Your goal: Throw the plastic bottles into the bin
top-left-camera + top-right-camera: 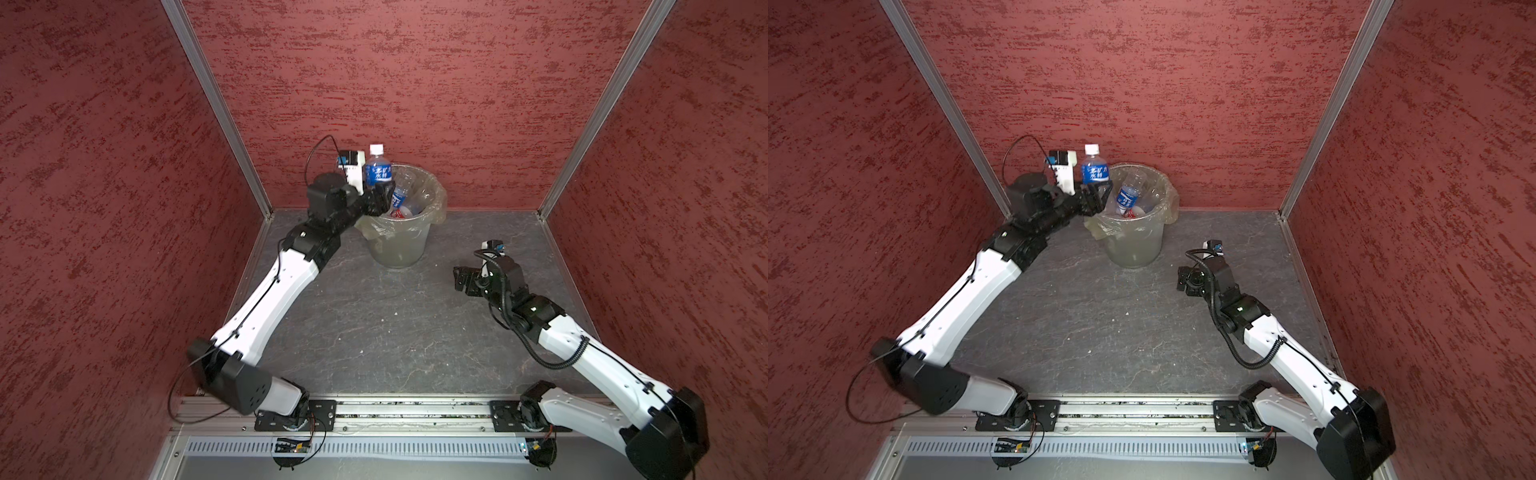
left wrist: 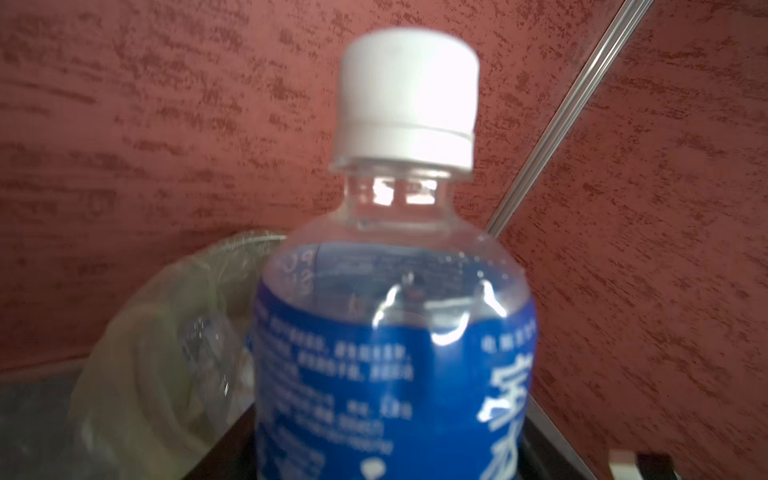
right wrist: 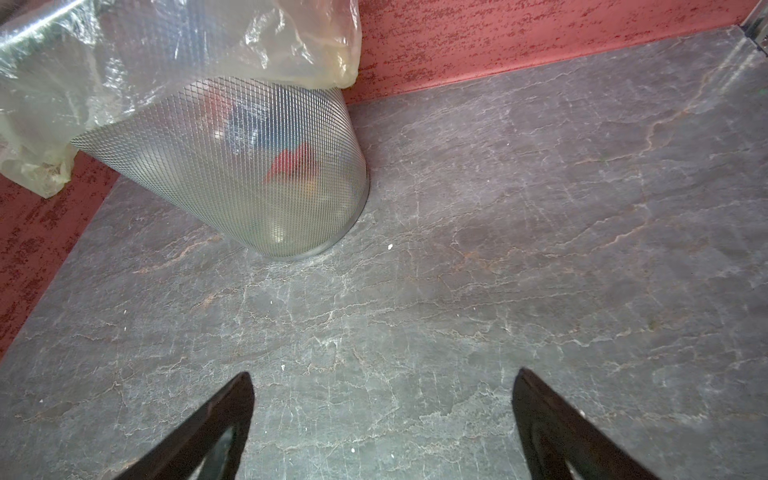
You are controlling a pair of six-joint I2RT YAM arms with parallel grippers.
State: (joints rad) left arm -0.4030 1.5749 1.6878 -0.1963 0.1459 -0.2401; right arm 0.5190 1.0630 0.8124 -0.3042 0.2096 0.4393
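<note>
Left arm (image 1: 266,303) and right arm (image 1: 598,365) reach in from the rail (image 1: 415,409) at the near edge across the grey veined table (image 1: 374,324). At its far side stands the bin (image 1: 395,249), round, with a fine silvery mesh wall in the right wrist view and a yellowish translucent bag (image 1: 436,203) folded over its rim. Plastic bottles (image 1: 401,197) lie piled inside, one blue-labelled, one red and white.

A white-capped bottle (image 1: 377,170), clear with a blue label bearing white characters, stands upright above the bin's left rim. Its lower end sits between the fingers of the left pincer (image 1: 377,195); whether those jaws press on it I cannot tell. The right pincer (image 3: 383,372) hangs low over the table right of the bin, jaws wide apart.
</note>
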